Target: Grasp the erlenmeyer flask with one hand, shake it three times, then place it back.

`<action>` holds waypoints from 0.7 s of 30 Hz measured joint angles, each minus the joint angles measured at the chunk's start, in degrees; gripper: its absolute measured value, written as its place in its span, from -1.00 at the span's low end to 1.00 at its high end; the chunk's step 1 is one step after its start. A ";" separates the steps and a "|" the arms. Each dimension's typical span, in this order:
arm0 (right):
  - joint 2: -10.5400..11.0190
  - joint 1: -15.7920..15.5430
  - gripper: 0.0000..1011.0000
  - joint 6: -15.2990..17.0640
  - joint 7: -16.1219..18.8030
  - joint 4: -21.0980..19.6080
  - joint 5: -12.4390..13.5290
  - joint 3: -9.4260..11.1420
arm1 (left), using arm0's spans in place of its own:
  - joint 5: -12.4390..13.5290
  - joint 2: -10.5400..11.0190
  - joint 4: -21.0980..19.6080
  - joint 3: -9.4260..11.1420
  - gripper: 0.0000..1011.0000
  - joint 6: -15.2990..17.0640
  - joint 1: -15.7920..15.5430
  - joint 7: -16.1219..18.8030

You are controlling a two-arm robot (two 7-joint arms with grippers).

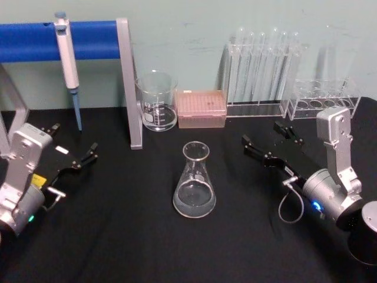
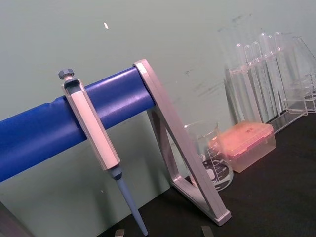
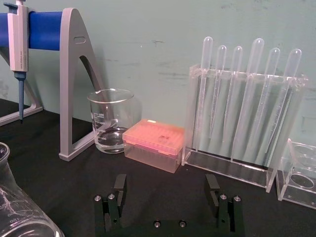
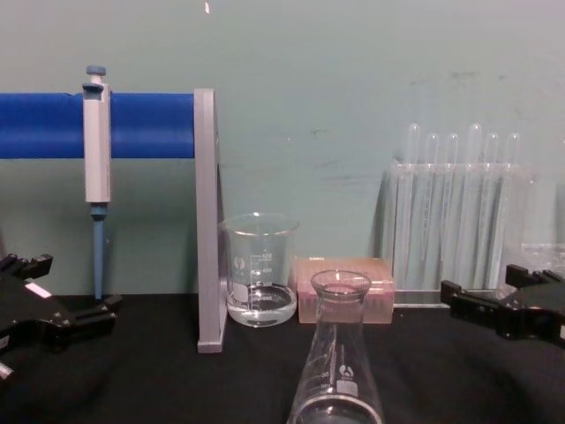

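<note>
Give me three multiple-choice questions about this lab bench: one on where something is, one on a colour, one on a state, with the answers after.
1. Where does the erlenmeyer flask stand?
A. In the middle of the black table, in front of the beaker
B. Inside the clear pipette rack
C. Under the blue bar

2. What colour is the tip box beside the beaker?
A. Green
B. Pink
C. Yellow

3. What state is the right gripper in?
A. Shut on the flask
B. Shut on the pipette
C. Open, holding nothing

Answers: 1 A, the head view shows the flask alone mid-table, nearer than the beaker. 2 B, the box is pink in every view. 3 C, the right wrist view shows its fingers spread apart with bare table between; the left gripper is open too, at the table's left.
</note>
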 joint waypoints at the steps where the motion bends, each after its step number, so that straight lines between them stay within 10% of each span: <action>1: 0.01 0.00 0.98 0.00 0.00 -0.01 0.01 0.00 | 0.00 0.01 0.00 0.00 0.98 0.00 0.00 0.00; 21: 0.08 -0.03 0.98 0.00 0.07 -0.12 0.18 -0.05 | 0.00 0.01 0.00 0.00 0.98 0.00 0.00 0.00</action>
